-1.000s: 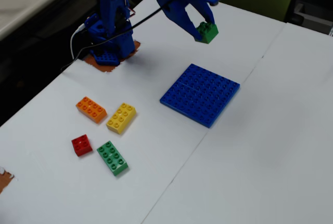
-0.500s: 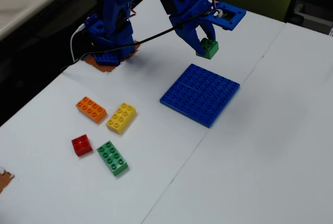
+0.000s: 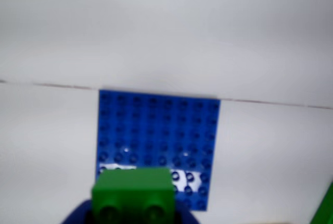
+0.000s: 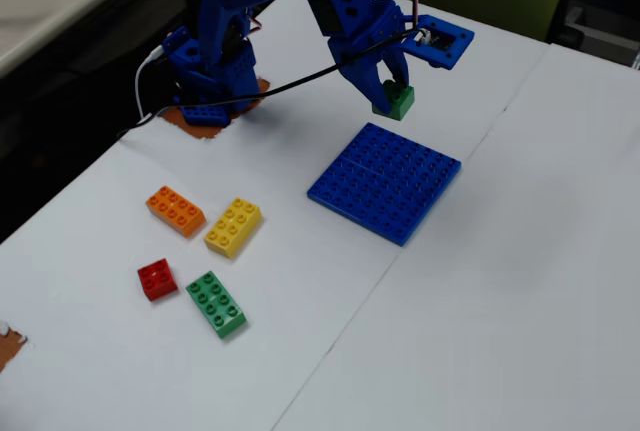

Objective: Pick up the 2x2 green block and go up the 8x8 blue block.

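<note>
My gripper (image 4: 390, 94) is shut on the 2x2 green block (image 4: 395, 101) and holds it in the air just beyond the far edge of the 8x8 blue block (image 4: 385, 182). In the wrist view the green block (image 3: 133, 193) fills the bottom centre between the blue jaws, its studs facing the camera, and the blue plate (image 3: 158, 143) lies flat on the white table right ahead of it. The plate has nothing on it.
On the table's left side in the fixed view lie an orange brick (image 4: 176, 210), a yellow brick (image 4: 233, 226), a small red brick (image 4: 157, 278) and a longer light-green brick (image 4: 216, 303). The arm's base (image 4: 210, 71) stands at the back left.
</note>
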`<action>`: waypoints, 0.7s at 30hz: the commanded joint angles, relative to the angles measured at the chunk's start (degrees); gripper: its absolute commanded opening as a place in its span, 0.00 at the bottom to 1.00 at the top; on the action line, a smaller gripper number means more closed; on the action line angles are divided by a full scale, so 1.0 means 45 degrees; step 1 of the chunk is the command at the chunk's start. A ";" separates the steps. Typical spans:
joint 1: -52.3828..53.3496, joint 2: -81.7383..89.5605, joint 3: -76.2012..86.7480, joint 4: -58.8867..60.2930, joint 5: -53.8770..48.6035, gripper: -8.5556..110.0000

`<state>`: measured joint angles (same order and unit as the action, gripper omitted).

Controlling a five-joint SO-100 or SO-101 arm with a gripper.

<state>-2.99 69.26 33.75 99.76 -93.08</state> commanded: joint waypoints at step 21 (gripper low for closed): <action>-0.0059 0.0625 -0.0078 0.0117 0.0059 0.11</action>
<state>-2.99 69.26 33.84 99.76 -92.99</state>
